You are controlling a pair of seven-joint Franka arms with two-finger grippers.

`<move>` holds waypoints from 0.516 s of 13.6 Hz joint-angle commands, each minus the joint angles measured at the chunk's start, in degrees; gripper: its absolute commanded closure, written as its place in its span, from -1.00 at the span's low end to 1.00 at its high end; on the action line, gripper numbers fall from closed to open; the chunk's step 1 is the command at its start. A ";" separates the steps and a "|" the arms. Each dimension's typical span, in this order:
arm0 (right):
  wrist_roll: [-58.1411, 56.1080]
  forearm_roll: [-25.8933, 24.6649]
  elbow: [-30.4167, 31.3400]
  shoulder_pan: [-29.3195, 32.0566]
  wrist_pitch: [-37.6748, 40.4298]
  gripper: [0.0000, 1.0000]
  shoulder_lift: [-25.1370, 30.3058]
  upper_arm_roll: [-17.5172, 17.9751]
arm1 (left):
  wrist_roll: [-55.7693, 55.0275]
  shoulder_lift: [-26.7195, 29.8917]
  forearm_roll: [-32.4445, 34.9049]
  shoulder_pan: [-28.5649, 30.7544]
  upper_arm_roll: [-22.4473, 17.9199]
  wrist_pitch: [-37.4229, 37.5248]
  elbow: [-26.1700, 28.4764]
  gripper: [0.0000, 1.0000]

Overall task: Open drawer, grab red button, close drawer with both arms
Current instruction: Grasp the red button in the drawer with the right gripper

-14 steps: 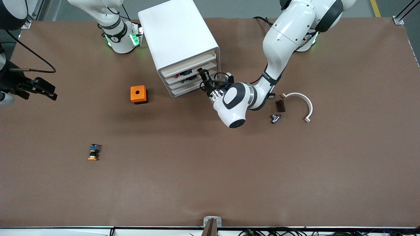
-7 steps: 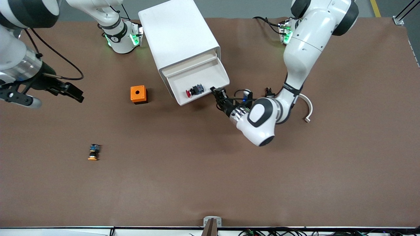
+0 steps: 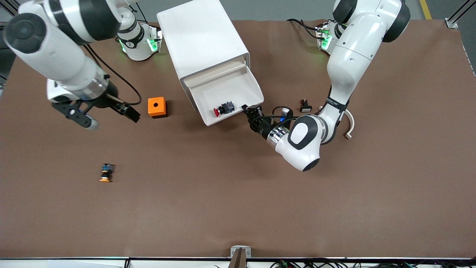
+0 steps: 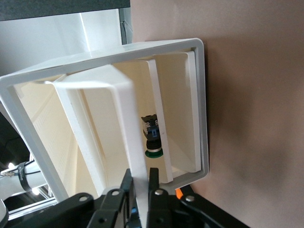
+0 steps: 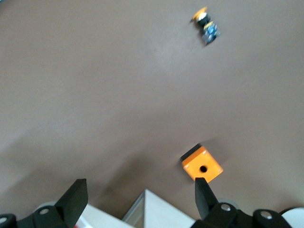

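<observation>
The white cabinet (image 3: 202,41) stands near the robots' bases. Its top drawer (image 3: 238,87) is pulled out, and the red-capped button (image 3: 222,109) lies in it near the front lip. My left gripper (image 3: 248,111) is shut on the drawer's front lip, as the left wrist view (image 4: 139,176) shows. That view shows a small dark-capped button (image 4: 152,138) inside; I cannot tell if it is the same one. My right gripper (image 3: 111,118) is open and empty, up in the air beside the orange box (image 3: 156,107). Its fingers spread wide in the right wrist view (image 5: 139,186).
The orange box with a hole also shows in the right wrist view (image 5: 202,165). An orange-capped button (image 3: 106,174) lies nearer to the front camera. A black button with a white face (image 3: 305,106) and a white curved piece (image 3: 349,121) lie by the left arm.
The left gripper has pulled the drawer out of the cabinet, baring the red-capped button. The right arm has swung in from the table's end toward the orange box.
</observation>
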State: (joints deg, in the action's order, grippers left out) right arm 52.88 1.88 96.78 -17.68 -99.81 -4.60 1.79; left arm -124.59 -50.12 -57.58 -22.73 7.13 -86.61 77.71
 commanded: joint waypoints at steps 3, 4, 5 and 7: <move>13.72 1.28 -0.45 -6.04 -2.40 -0.99 -3.57 -0.47 | 3.39 0.55 -0.25 3.65 0.08 2.94 -2.03 -0.98; 16.96 1.28 -0.45 -7.53 -3.28 -0.99 -4.45 -0.47 | 3.82 0.72 0.01 4.18 -0.01 2.94 -1.95 -0.98; 20.13 1.37 -0.27 -9.11 -4.51 -0.99 -5.33 -0.47 | 3.83 1.07 1.32 4.36 -0.44 3.11 -2.03 -0.98; 27.51 1.37 -0.01 -12.45 -6.97 -0.99 -7.43 -0.47 | 4.00 1.34 3.79 5.23 -1.41 3.12 -2.29 -0.98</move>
State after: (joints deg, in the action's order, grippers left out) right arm 74.10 2.89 96.89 -27.14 -104.94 -10.23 1.78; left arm -121.39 -49.74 -55.80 -17.95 6.65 -84.39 75.55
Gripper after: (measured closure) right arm 0.000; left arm 0.097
